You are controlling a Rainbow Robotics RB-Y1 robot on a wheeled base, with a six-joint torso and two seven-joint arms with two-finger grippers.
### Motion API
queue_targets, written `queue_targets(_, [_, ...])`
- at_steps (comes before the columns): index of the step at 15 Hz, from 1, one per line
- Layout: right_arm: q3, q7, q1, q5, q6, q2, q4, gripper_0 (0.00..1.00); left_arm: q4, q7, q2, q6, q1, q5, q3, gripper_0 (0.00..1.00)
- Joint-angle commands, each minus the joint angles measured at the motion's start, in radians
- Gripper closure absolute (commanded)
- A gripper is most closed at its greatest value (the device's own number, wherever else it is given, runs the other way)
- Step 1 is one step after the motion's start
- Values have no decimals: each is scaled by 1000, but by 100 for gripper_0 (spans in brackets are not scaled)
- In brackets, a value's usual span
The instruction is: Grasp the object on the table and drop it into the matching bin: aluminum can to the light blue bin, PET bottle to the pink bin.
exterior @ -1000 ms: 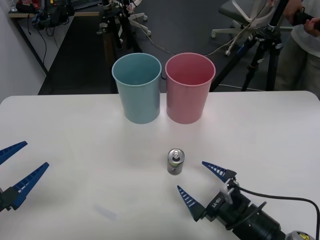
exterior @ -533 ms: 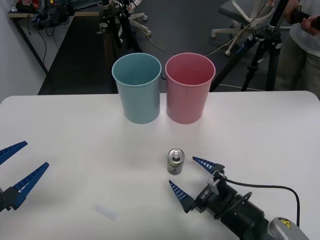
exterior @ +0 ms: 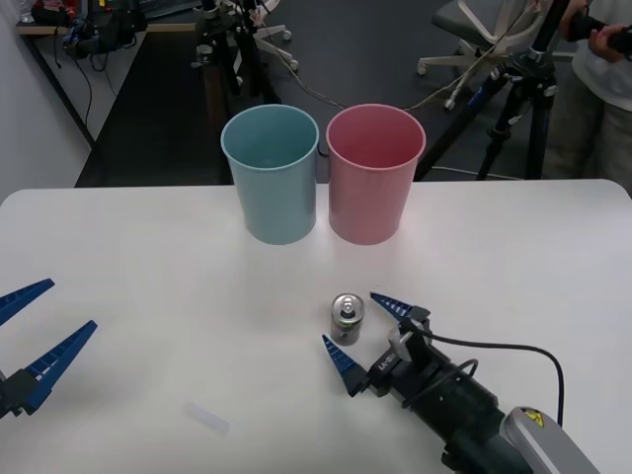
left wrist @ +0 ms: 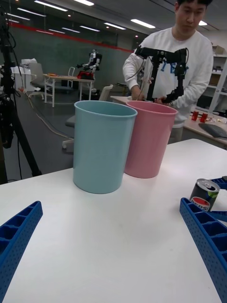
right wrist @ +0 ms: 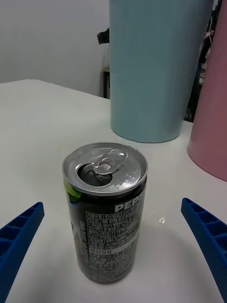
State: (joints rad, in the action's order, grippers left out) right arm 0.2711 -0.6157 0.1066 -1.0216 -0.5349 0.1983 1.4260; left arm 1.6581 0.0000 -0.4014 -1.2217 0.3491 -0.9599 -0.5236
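Note:
The aluminum can (exterior: 347, 319) stands upright on the white table (exterior: 148, 257), in front of the pink bin (exterior: 374, 173) and the light blue bin (exterior: 271, 173). My right gripper (exterior: 367, 334) is open, one blue finger at each side of the can and neither touching it. In the right wrist view the can (right wrist: 106, 213) stands between the fingers of the right gripper (right wrist: 111, 203), with the light blue bin (right wrist: 151, 71) and pink bin (right wrist: 213, 118) behind. My left gripper (exterior: 35, 336) hangs open at the table's left edge, far from the can (left wrist: 204, 194).
A small pale strip (exterior: 207, 418) lies on the table's near left part. Behind the table stand a black tripod (exterior: 513, 109) and an office chair (exterior: 484, 30). The two bins stand side by side, almost touching.
My right gripper has moved forward and to the left, so its open fingers now flank the can. The can, the bins and the left arm have not moved.

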Motion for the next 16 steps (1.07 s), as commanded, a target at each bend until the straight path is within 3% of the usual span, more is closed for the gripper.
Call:
queue_targets(1, [26,5,-15,1,33,0,1,0,0,0,0,0,0,0,0,0])
queue_targets(14, [77,10,-47,3,101,-3,-1,0,0,0,0,0,0,0,0,0])
queue_targets(15, [77,10,-45,3,101,-3,1,59,0,0,0,0,0,0,0,0])
queue_targets(16, [77,10,-45,3,101,-5,-1,100,0,0,0,0,0,0,0,0])
